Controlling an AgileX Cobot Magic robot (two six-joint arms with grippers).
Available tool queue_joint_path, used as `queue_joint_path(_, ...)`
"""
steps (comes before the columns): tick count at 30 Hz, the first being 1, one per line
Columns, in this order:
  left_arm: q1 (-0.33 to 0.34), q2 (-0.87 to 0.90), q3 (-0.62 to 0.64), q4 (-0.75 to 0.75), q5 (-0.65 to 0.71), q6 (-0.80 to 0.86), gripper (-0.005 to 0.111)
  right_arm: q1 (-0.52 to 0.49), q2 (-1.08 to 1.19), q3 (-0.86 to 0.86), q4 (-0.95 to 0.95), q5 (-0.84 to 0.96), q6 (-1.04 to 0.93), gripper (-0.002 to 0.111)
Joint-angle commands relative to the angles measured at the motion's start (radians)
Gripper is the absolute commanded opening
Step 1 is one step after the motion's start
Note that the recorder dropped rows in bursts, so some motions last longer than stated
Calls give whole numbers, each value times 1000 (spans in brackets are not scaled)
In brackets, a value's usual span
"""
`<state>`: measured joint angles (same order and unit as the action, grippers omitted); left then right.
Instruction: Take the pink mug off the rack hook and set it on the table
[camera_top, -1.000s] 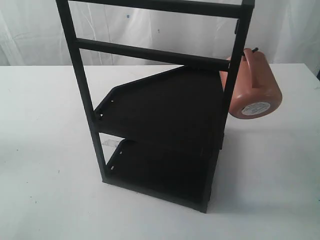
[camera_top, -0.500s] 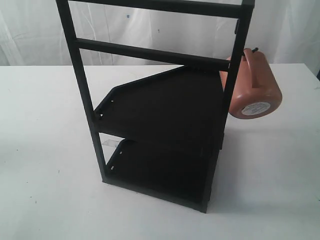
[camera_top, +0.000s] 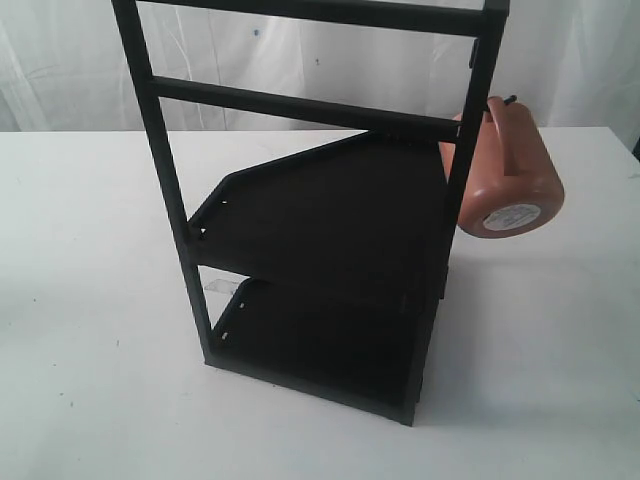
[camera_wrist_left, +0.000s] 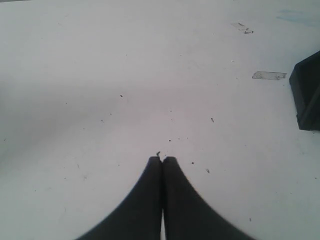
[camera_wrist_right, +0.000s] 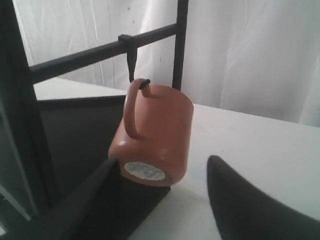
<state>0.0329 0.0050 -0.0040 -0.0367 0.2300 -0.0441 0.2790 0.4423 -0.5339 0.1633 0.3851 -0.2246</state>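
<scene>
Worktop (camera_top: 80, 300) is white and wide. Over a bare part of it, the left pincer (camera_wrist_left: 162, 160) is squeezed closed with nothing in it, near a corner of the black rack (camera_top: 330, 230). The rack stands in the middle. On its right post the pink mug (camera_top: 505, 170) hangs by its handle on the rack hook (camera_top: 510, 99), sticker showing. The right pincer (camera_wrist_right: 164, 161) is about half open and still opening, pointing at the mug, holding nothing.
</scene>
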Motion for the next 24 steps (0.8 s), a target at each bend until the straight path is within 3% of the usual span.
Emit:
queue_joint_path(1, 2, -5, 4, -11, 3, -1, 0, 10, 193, -81, 190, -59, -266, 59)
queue_joint_path(5, 2, -5, 4, -11, 3, -1, 0, 43, 322, -119, 380, -115, -506, 59)
queue_joint_path(9, 2, -5, 4, -11, 3, -1, 0, 74, 437, -140, 411, -172, -587, 59)
queue_joint_path(12, 2, -5, 4, -11, 3, -1, 0, 84, 491, -147, 409, -263, -599, 59)
queue_joint_path(24, 2, -5, 4, -11, 3, -1, 0, 101, 598, -155, 409, -349, -608, 59)
